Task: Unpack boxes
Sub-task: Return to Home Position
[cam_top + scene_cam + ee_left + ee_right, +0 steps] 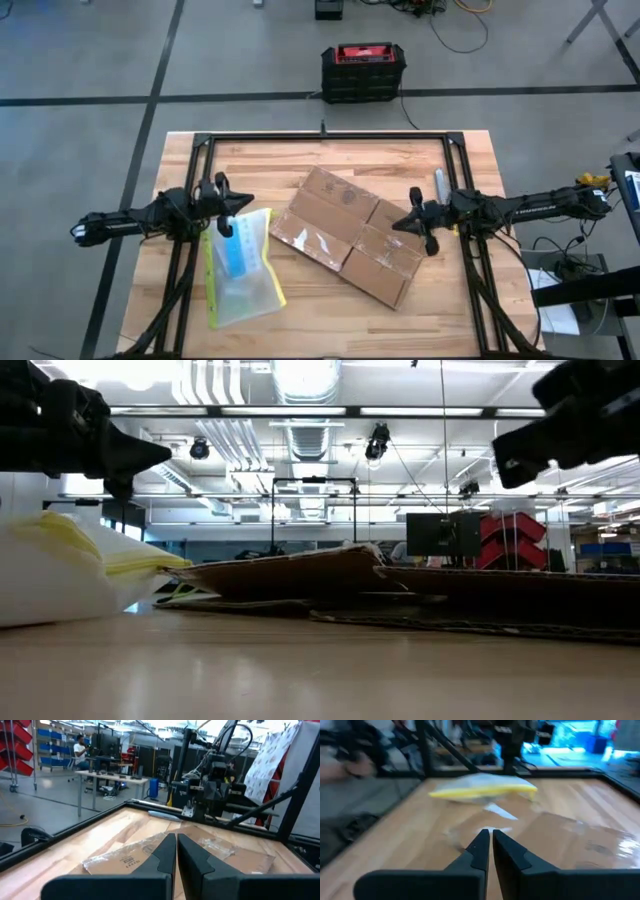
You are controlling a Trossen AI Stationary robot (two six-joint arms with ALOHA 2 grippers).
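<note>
The brown cardboard box (345, 235) lies opened out flat on the middle of the wooden table, its flaps spread and strips of shiny clear tape on them. In the low view the box (300, 572) has one panel raised a little. A clear pouch with a yellow-green edge (240, 270) lies on the table to its left. My left gripper (250, 201) is shut and points level over the pouch's far end toward the box. My right gripper (396, 226) is shut and level above the box's right edge. Both hang clear of the table in the low view, left (160, 456) and right (500, 468).
A black frame (325, 137) runs around the table top. A grey pen-like object (440, 184) lies near the right rail. On the floor beyond the far edge stands a black-and-red case (362, 70). A person (79, 747) stands at a desk far off in the room.
</note>
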